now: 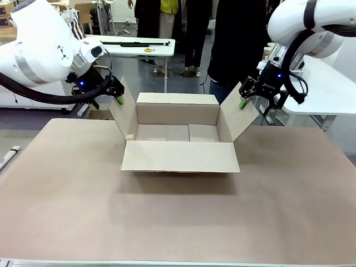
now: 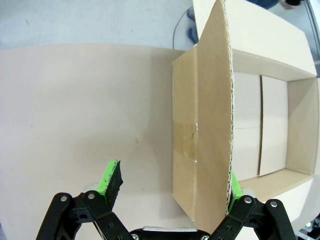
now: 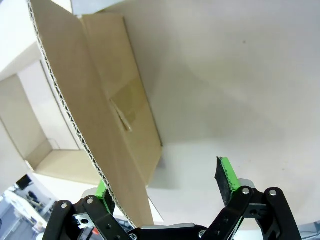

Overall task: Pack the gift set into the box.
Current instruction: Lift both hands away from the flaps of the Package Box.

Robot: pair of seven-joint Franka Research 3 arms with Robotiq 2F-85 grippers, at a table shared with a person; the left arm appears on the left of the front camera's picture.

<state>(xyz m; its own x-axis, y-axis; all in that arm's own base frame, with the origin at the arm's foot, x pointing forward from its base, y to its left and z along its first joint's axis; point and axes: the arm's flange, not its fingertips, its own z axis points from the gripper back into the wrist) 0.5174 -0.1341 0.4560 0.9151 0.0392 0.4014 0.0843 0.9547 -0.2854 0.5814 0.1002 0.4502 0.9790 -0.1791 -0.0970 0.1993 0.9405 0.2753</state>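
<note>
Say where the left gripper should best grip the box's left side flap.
Pinch the left flap at its free corrugated edge, coming from above and outside, one finger per face: it is a thin sheet standing up, leaning outward. The open left gripper straddles that edge.

We find the box (image 1: pixel 181 150) on the table (image 1: pixel 167 222), toward its far side. Our left gripper (image 1: pixel 117 93) straddles its left flap (image 1: pixel 123 108), our right gripper (image 1: pixel 258 100) its right flap (image 1: pixel 239 114).

Left gripper (image 2: pixel 174 177) fingers (image 2: pixel 112 181) spread wide — the box (image 2: pixel 200 125) flap stands between them, beside one.
</note>
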